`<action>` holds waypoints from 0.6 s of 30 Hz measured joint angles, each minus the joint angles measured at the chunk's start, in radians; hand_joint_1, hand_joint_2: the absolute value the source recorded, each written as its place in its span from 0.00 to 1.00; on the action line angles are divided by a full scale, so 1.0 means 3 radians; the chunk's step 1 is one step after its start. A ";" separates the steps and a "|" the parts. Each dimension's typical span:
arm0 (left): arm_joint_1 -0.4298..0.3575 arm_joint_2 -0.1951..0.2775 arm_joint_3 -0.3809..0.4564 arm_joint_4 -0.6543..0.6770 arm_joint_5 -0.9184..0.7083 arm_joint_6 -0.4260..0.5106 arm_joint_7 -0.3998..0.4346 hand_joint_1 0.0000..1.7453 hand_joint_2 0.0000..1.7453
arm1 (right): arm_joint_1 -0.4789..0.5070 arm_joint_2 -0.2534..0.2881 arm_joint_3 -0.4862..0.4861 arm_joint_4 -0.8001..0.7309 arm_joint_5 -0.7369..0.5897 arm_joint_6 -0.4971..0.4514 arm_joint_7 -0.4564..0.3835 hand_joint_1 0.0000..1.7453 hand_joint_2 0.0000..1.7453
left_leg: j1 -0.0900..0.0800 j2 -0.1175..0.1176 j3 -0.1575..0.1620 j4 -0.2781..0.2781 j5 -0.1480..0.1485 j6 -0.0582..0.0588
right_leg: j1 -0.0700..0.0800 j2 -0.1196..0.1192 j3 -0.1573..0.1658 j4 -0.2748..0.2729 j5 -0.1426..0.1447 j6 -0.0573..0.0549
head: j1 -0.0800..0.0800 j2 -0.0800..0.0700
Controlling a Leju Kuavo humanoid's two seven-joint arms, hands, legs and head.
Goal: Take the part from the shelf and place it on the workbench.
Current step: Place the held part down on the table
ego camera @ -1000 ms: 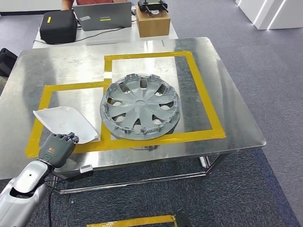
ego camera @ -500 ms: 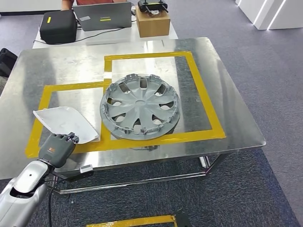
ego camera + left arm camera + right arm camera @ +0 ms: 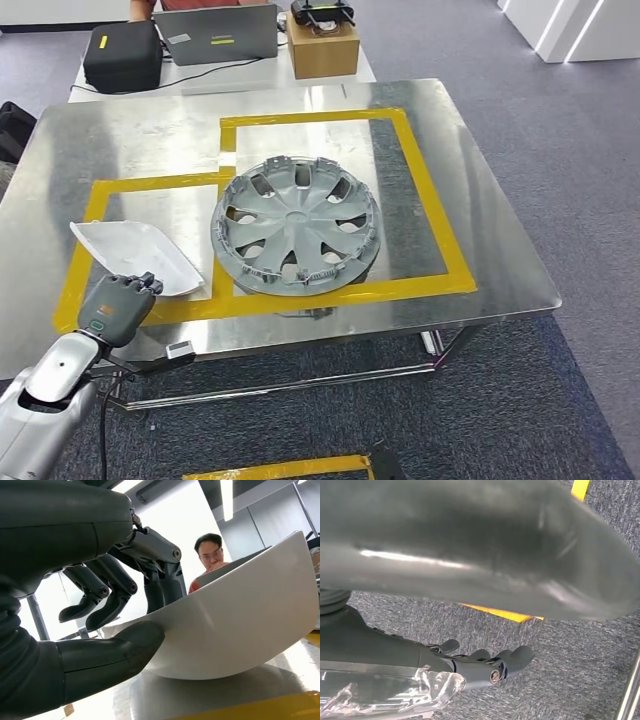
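Setting the white curved panel (image 3: 140, 256) down well means lowering its near edge until the whole belly rests on the steel tabletop (image 3: 468, 215), inside the smaller yellow tape frame (image 3: 90, 215) left of the hubcap (image 3: 296, 224), and only then letting go. The left hand (image 3: 117, 308) pinches that near edge, thumb beneath and dark fingers (image 3: 113, 587) on top; the panel touches the tabletop further along. It is smooth, glossy and shell-like, so it will likely rock or slide on polished metal; a slow release seems wise. The hubcap is grey moulded plastic, spoked, with clips around its rim. The right hand (image 3: 486, 665) hangs over grey carpet, fingers loosely extended, holding nothing.
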 joint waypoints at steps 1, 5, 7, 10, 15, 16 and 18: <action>-0.0001 0.0001 -0.0001 0.0000 0.0000 0.0000 0.0001 1.00 1.00 | 0.0000 0.0000 0.0000 0.0000 0.0000 0.0000 0.0000 0.00 0.00 | 0.0000 0.0000 0.0000 0.0000 0.0000 0.0000 | 0.0000 0.0000 0.0000 0.0000 0.0000 0.0000 | 0.0000 0.0000; -0.0004 0.0002 -0.0003 0.0000 0.0001 0.0006 0.0005 1.00 1.00 | -0.0001 0.0000 0.0000 0.0000 0.0000 -0.0001 -0.0009 0.00 0.00 | 0.0000 0.0000 0.0000 0.0000 0.0000 0.0000 | 0.0000 0.0000 -0.0002 0.0000 0.0000 0.0000 | 0.0000 0.0000; -0.0005 0.0002 -0.0004 0.0000 0.0002 0.0013 0.0008 1.00 1.00 | -0.0001 0.0000 -0.0001 0.0000 0.0000 -0.0002 -0.0014 0.00 0.00 | 0.0000 0.0000 0.0000 0.0000 0.0000 0.0000 | 0.0000 0.0000 -0.0004 0.0000 0.0000 0.0000 | 0.0000 0.0000; -0.0005 0.0003 -0.0006 0.0000 0.0006 0.0019 0.0012 1.00 1.00 | -0.0001 0.0000 -0.0003 0.0000 0.0000 -0.0003 -0.0019 0.00 0.00 | 0.0000 0.0000 0.0000 0.0000 0.0000 0.0000 | 0.0000 0.0000 -0.0005 0.0000 0.0000 0.0000 | 0.0000 0.0000; -0.0011 0.0005 -0.0006 0.0000 0.0029 0.0067 0.0013 1.00 1.00 | -0.0001 0.0000 -0.0017 0.0000 0.0001 -0.0003 -0.0021 0.00 0.00 | 0.0000 0.0000 0.0000 0.0000 0.0000 0.0000 | 0.0000 0.0000 -0.0004 0.0000 0.0000 0.0000 | 0.0000 0.0000; -0.0013 0.0005 -0.0006 0.0000 0.0034 0.0076 0.0013 1.00 1.00 | -0.0001 0.0000 -0.0022 0.0000 0.0001 -0.0003 -0.0022 0.00 0.00 | 0.0000 0.0000 0.0000 0.0000 0.0000 0.0000 | 0.0000 0.0000 -0.0004 0.0000 0.0000 0.0000 | 0.0000 0.0000; -0.0016 0.0005 -0.0007 0.0000 0.0041 0.0088 0.0013 1.00 1.00 | -0.0001 0.0000 -0.0032 0.0000 0.0002 -0.0003 -0.0024 0.00 0.00 | 0.0000 0.0000 0.0000 0.0000 0.0000 0.0000 | 0.0000 0.0000 -0.0004 -0.0001 0.0000 0.0000 | 0.0000 0.0000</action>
